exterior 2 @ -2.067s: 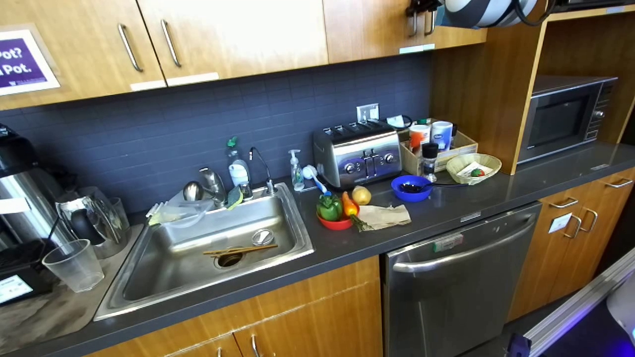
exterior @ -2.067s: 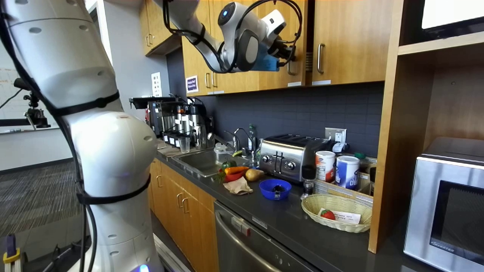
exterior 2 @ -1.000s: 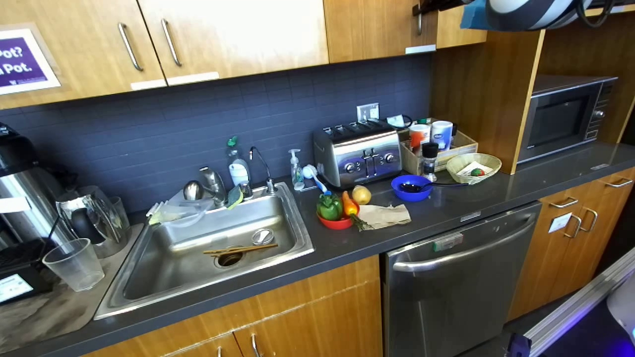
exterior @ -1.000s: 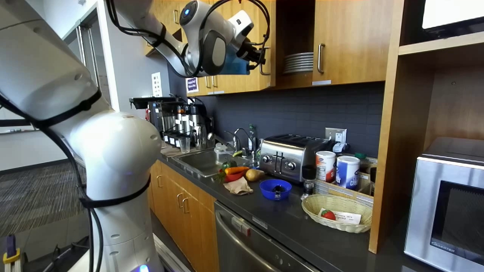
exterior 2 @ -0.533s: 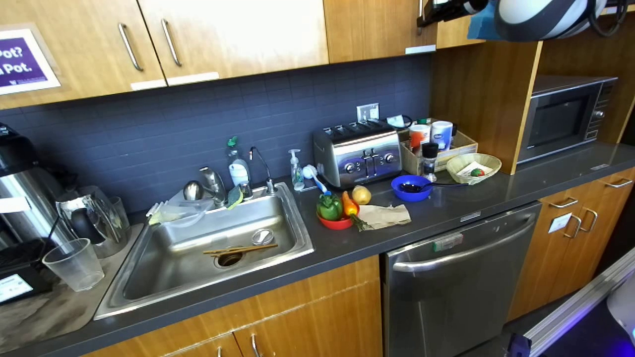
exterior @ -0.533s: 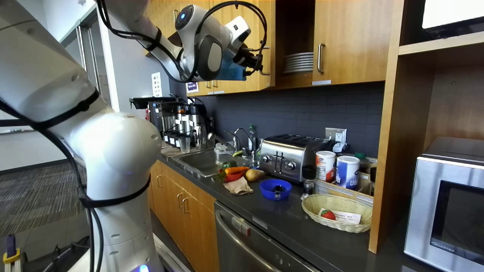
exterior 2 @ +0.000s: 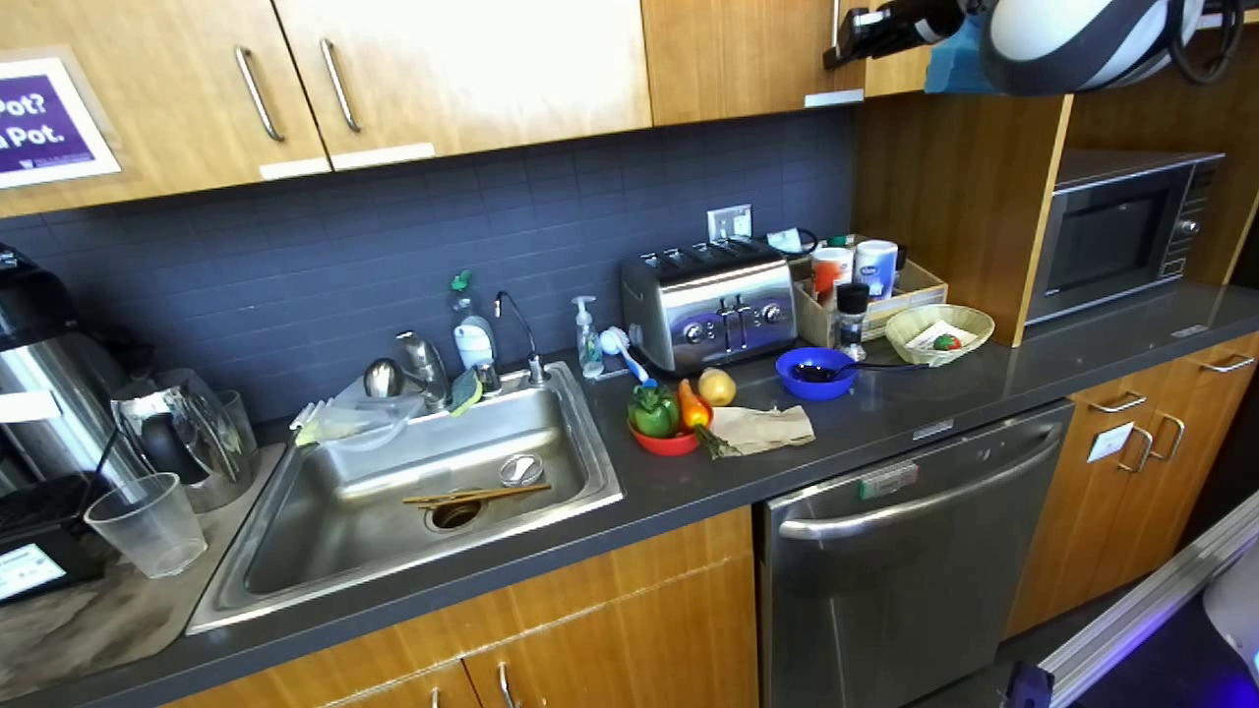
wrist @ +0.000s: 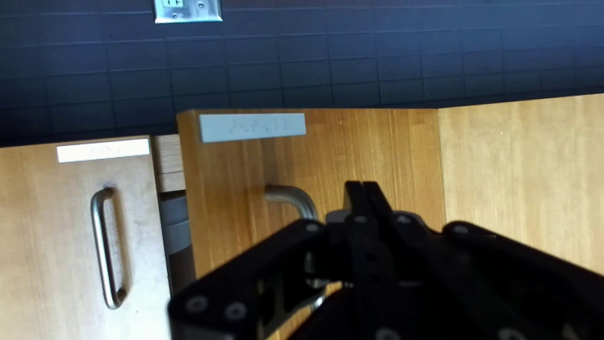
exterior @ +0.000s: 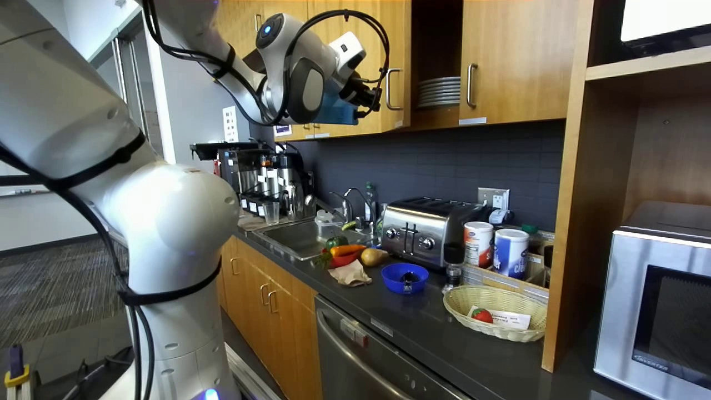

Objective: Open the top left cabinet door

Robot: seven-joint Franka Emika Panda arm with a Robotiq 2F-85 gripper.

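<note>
Both exterior views (toaster [exterior 2: 708, 307] in common)

The dark countertop [exterior 2: 679, 482] carries a steel toaster [exterior 2: 708, 320], a blue bowl [exterior 2: 814, 390], a red bowl [exterior 2: 665, 446], brown paper [exterior 2: 765, 431], a wicker basket [exterior: 502, 297] and a microwave [exterior 2: 1111, 236].

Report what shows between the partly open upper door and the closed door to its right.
In an exterior view, a stack of plates sits in the cabinet opening between the partly open door and the closed door.

Cabinet sign [exterior 2: 49, 120] reads "Pot?", "Pot."; microwave [exterior: 661, 303], "INVERTER".
</note>
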